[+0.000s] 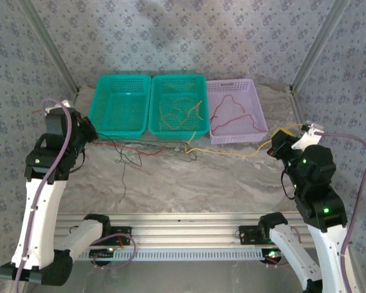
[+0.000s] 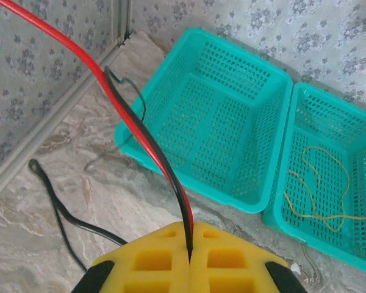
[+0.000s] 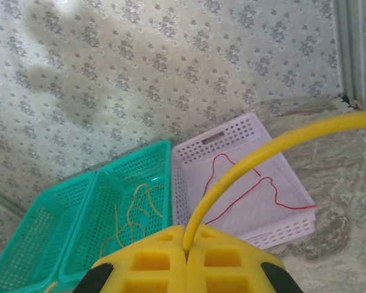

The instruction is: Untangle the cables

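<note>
Though slack, thin red, yellow, black cables (image 1: 189,149).

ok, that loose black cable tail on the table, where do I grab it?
Take the black cable midway along the straight tail that runs toward the near edge. Come from above with the jaws across it. There it lies flat and alone on the table. Farther back it runs into the tangle, where a pinch would likely catch other strands.
</note>
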Controlling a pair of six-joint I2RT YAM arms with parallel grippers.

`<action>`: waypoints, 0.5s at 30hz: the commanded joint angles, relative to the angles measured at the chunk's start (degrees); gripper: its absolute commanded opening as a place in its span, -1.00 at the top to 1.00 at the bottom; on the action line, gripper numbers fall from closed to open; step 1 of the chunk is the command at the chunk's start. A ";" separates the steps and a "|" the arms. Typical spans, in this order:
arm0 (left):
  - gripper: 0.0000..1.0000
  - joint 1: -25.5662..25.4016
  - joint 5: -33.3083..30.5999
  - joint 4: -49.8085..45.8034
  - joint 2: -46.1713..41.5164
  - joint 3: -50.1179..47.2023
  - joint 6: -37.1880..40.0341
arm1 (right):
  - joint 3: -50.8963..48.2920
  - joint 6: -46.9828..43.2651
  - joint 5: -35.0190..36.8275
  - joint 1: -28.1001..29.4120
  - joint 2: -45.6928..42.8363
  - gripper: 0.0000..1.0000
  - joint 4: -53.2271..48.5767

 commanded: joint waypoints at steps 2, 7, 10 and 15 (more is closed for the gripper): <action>1.00 0.86 -2.86 -2.14 1.25 7.51 4.26 | -3.05 -0.46 4.54 -0.42 -1.28 1.00 -1.92; 1.00 0.99 -3.58 -3.01 3.78 13.27 5.33 | -6.15 0.51 7.92 -0.91 -3.68 1.00 -3.08; 1.00 0.99 -2.22 -2.56 4.34 14.22 4.92 | -7.57 0.64 7.63 -1.22 -4.76 1.00 -2.83; 1.00 1.01 0.11 -1.87 4.80 13.91 3.73 | -9.52 1.02 4.07 -1.69 -4.31 1.00 -2.32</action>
